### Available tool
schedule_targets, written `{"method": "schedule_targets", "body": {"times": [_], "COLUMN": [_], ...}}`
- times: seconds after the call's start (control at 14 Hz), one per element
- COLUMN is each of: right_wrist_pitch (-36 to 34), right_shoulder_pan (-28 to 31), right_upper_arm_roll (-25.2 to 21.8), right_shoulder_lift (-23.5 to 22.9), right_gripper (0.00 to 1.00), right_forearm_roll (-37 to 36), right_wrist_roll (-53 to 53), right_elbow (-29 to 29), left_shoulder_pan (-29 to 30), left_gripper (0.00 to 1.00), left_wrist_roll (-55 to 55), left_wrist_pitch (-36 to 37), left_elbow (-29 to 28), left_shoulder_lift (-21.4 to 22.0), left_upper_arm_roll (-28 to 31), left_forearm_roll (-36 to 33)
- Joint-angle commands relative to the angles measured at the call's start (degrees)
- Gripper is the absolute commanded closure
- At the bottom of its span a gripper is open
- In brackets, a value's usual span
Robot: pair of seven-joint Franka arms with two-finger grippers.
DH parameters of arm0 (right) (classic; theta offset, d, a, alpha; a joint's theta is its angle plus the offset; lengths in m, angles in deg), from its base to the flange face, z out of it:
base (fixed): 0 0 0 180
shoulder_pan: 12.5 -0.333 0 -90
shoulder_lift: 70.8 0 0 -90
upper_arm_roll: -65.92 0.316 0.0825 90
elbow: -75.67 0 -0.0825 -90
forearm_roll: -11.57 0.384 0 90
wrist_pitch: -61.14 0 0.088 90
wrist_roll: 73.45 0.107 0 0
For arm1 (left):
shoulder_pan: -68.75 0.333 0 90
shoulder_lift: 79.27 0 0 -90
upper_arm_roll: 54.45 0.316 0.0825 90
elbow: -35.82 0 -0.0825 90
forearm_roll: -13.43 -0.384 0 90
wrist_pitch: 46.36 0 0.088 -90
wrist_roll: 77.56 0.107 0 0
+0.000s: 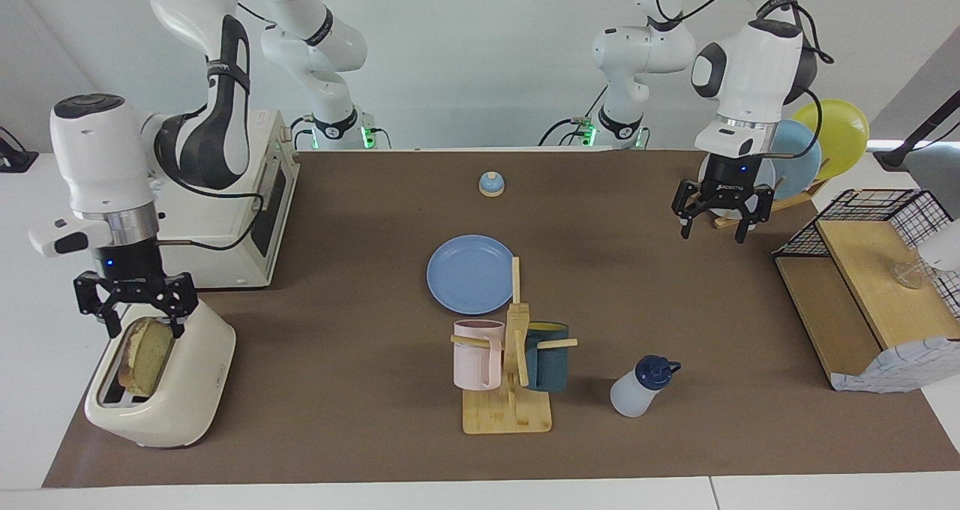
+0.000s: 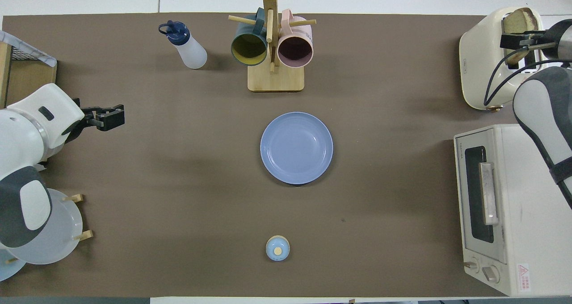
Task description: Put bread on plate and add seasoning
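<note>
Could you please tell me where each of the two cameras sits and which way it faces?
Facing view: high across the table, looking at both robots; whole arms show, right hand open astride the tan bread slice in the cream toaster, left hand open above the brown mat.
Overhead view: above the robots' end, looking steeply down; only forearms and hands show.
Shared: round blue plate, white navy-capped seasoning bottle, half a turn apart.
</note>
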Motion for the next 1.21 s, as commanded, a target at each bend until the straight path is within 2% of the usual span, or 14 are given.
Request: {"method": "schedule_targets", "body": {"times": [0.0,0.07,0.21,0.36,0.64,0.85,1.0,1.14], "right_wrist_pitch": [0.62,0.18,-3.75,-11.73,-27.29,-34.07,-36.12,-33.06], "right_shoulder_pan": [0.60,0.69,0.95,1.83,0.70,-4.21,-7.12,-9.14], "right_upper_arm_roll": [0.48,0.40,0.48,0.48,1.01,2.50,3.99,7.84], "right_shoulder_lift": [0.11,0.11,0.11,-0.59,0.89,6.95,8.28,8.54], "right_gripper": [0.82,1.00,1.00,1.00,1.00,1.00,1.00,1.00], "right_forearm_roll": [-0.43,-0.43,-0.43,-0.17,-2.53,-5.88,-4.22,-0.62], "right_wrist_roll": [-1.33,-2.64,-9.13,-10.30,-10.39,-10.30,-9.08,-7.49], "right_elbow": [-0.19,0.07,2.00,6.90,16.48,17.83,17.83,16.96], "left_shoulder_pan": [-2.32,-3.19,-5.73,-8.29,-15.49,-21.28,-30.40,-40.95], "left_gripper": [0.00,0.00,0.00,0.00,0.00,0.00,0.00,0.00], "left_wrist_roll": [-2.78,-4.70,-6.82,-7.10,-6.92,-6.92,-7.10,-7.27], "left_wrist_pitch": [-12.61,-18.14,-28.79,-35.74,-50.07,-49.93,-49.93,-50.19], "left_elbow": [-1.50,-2.38,-2.56,-2.47,-0.72,2.09,4.89,9.10], "left_shoulder_lift": [-5.65,-8.63,-15.92,-21.29,-31.22,-32.74,-35.71,-41.59], "left_upper_arm_roll": [0.68,0.68,0.68,0.68,2.16,7.52,16.98,26.73], "left_forearm_roll": [-0.59,-0.59,-0.25,0.72,11.61,14.68,18.02,26.44]}}
